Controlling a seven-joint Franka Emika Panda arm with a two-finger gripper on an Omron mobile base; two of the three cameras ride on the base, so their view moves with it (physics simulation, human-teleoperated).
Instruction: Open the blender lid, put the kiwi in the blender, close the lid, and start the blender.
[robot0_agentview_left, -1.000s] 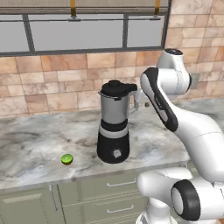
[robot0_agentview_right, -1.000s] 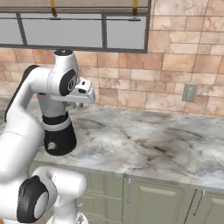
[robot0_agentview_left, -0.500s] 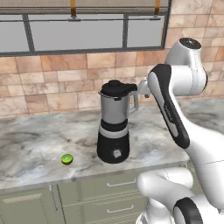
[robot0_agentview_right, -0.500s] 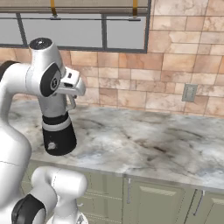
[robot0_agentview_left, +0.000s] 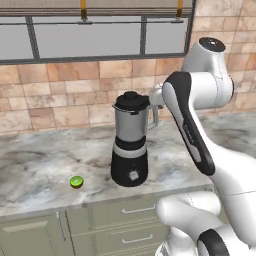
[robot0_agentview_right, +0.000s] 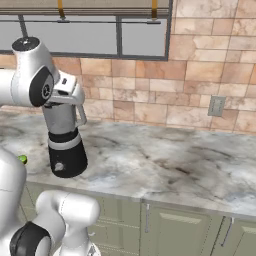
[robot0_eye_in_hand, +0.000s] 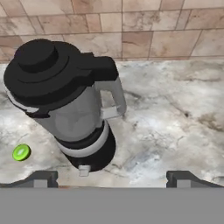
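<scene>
Black lid, item one: the blender lid (robot0_eye_in_hand: 46, 72) sits seated on the jar top, raised knob uppermost, pour-lip toward the side handle. You have not lifted it yet.

Item two: the blender (robot0_agentview_left: 131, 141), grey translucent jar on a black base with silver band, standing upright on the marble counter (robot0_agentview_left: 40, 165) in front of the brick backsplash (robot0_agentview_right: 200, 95). Its small front knob faces the cabinet edge.

Item three: the kiwi (robot0_agentview_left: 76, 181), bright green, lying on the counter to the blender's left near the front edge, well apart from the base. You see it too in the hand view (robot0_eye_in_hand: 21, 152), low beside the jar.

Item four: the gripper (robot0_eye_in_hand: 111, 178), held in front and to the right of the blender, looking down on the lid. Its two finger tips stand far apart at the bottom of the hand view, so the jaws are spread wide and hold nothing.

Step in hand, by judgement: the approach to opening the lid. Your next move calls for bringing the hand up and across until the tips straddle the centre knob, then pinching it squarely before lifting straight up, lest the jar tip.
</scene>
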